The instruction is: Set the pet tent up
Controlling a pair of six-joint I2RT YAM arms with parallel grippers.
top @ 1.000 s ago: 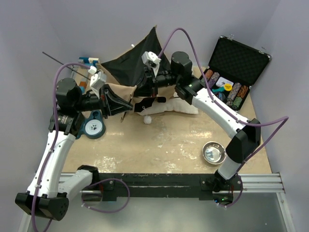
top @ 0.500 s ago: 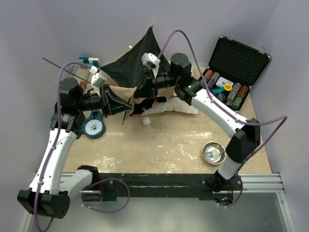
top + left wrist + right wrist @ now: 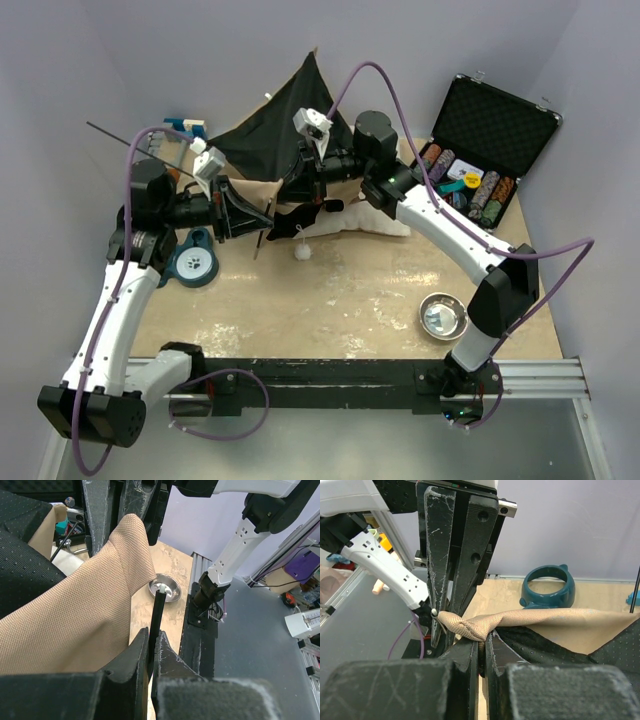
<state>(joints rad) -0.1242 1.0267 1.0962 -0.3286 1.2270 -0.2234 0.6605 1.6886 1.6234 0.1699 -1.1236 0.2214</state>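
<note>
While in both claws [image 3: 151, 641] [image 3: 482, 644], pet tent [image 3: 268, 130]

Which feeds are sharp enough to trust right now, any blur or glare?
Top external: even light, sharp, soft shadows, a bright glint in the metal bowl. Left wrist: left gripper blurred near the lens, the pet tent weave crisp. Right wrist: right gripper blurred low in frame, tent fabric sharp.

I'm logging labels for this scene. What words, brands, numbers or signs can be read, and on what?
No legible words or numbers in any view.
Teal round pet bowl: what looks like a dark paw-print mark, no lettering.
Card in the open black case: print too small to read.
Tan fabric pet tent: no label visible.
</note>
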